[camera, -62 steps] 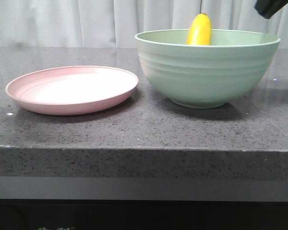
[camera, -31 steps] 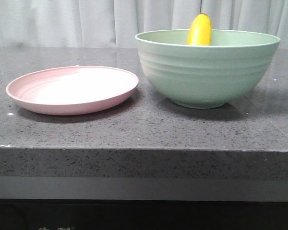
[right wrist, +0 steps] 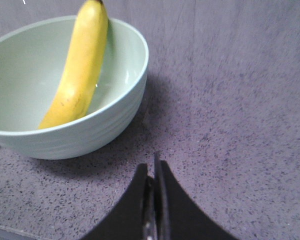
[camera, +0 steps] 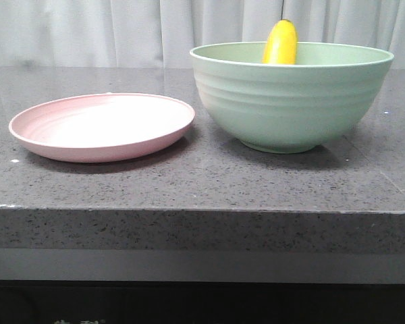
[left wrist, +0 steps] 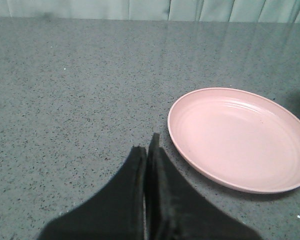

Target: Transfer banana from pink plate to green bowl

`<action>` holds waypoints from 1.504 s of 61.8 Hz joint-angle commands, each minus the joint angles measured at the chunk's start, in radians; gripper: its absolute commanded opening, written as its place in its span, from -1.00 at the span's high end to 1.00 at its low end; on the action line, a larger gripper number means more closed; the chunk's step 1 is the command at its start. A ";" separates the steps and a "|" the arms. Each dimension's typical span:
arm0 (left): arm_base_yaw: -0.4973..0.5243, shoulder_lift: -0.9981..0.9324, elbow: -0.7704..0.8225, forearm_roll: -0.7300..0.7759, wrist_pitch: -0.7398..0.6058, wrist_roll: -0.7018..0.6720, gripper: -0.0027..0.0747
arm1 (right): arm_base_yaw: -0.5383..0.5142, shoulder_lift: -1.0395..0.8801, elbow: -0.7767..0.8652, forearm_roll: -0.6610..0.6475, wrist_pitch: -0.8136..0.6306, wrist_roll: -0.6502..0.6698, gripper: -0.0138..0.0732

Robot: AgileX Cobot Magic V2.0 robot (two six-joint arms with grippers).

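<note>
The yellow banana (camera: 281, 42) leans inside the pale green bowl (camera: 290, 101), its tip above the far rim; the right wrist view shows the banana (right wrist: 80, 65) resting against the bowl's wall (right wrist: 110, 115). The pink plate (camera: 101, 125) lies empty to the left of the bowl; the plate also shows in the left wrist view (left wrist: 240, 137). My left gripper (left wrist: 147, 147) is shut and empty over the counter beside the plate. My right gripper (right wrist: 153, 167) is shut and empty over the counter beside the bowl. Neither gripper shows in the front view.
Both dishes stand on a dark speckled stone counter (camera: 202, 182) whose front edge (camera: 202, 210) runs across the front view. White curtains (camera: 88, 30) hang behind the counter.
The dark tip of the right arm that stood at the top right of the front view two seconds ago has gone out of view. Banana, bowl and plate have not moved.
</note>
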 commanded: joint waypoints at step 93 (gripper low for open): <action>0.088 -0.468 0.438 -0.029 -0.231 -0.010 0.98 | -0.002 -0.307 0.090 0.002 -0.091 -0.011 0.84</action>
